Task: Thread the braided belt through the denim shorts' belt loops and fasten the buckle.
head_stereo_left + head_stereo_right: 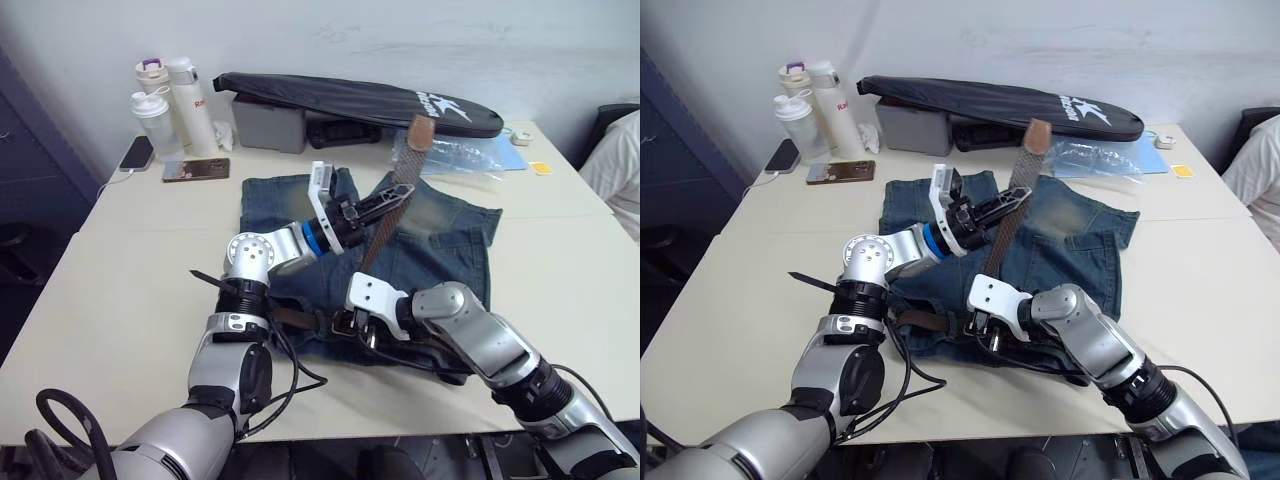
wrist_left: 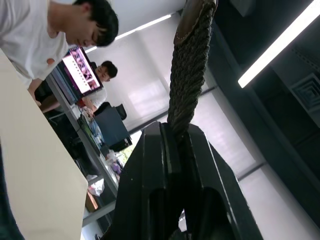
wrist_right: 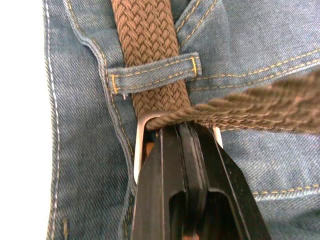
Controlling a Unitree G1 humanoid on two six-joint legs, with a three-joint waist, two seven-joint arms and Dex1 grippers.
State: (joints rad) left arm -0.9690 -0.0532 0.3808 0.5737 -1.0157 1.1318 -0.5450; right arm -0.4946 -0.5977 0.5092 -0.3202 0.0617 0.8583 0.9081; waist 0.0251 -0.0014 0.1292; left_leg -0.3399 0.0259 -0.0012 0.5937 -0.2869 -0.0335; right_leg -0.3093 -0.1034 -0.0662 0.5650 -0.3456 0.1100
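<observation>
Table (image 1: 130, 260) holds the shorts (image 1: 440, 235), spread flat mid-table. Belt (image 3: 147, 45) runs along the waistband nearest the robot, passing under a belt loop (image 3: 152, 72). Free end rises off the shorts, tip up. Left gripper (image 1: 385, 203) above the shorts, fingers clamped on that raised end. Right gripper (image 3: 182, 132) at the waistband, fingers pinched together on the buckle (image 3: 142, 122) (belt passes through it).

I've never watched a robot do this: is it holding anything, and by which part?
The left gripper pinches the dark brown braided belt partway along its raised free end. The right gripper is closed at the silver rectangular buckle.
</observation>
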